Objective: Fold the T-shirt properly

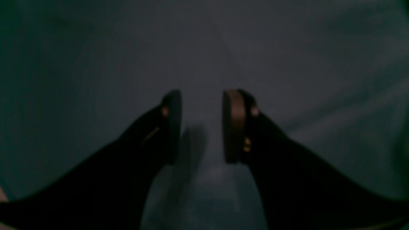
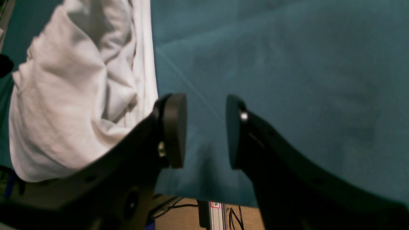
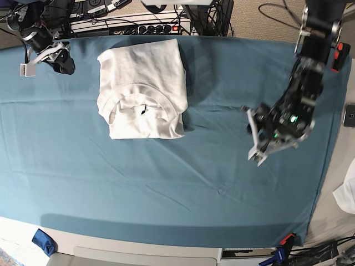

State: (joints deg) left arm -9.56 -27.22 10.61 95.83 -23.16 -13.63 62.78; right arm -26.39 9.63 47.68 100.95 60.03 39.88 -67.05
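The white T-shirt lies loosely bunched and doubled over on the teal cloth at the back left, its ribbed collar facing up. In the right wrist view the T-shirt bunches at the left, beside the left finger. My right gripper is open over bare teal cloth near the table's back edge, nothing between its pads; in the base view the right gripper sits left of the shirt. My left gripper is open and empty above the cloth, and in the base view the left gripper hangs well right of the shirt.
A power strip and cables run behind the table's far edge. A small white fabric scrap lies off the cloth's right edge, with a dark device above it. A blue item sits at the front left corner.
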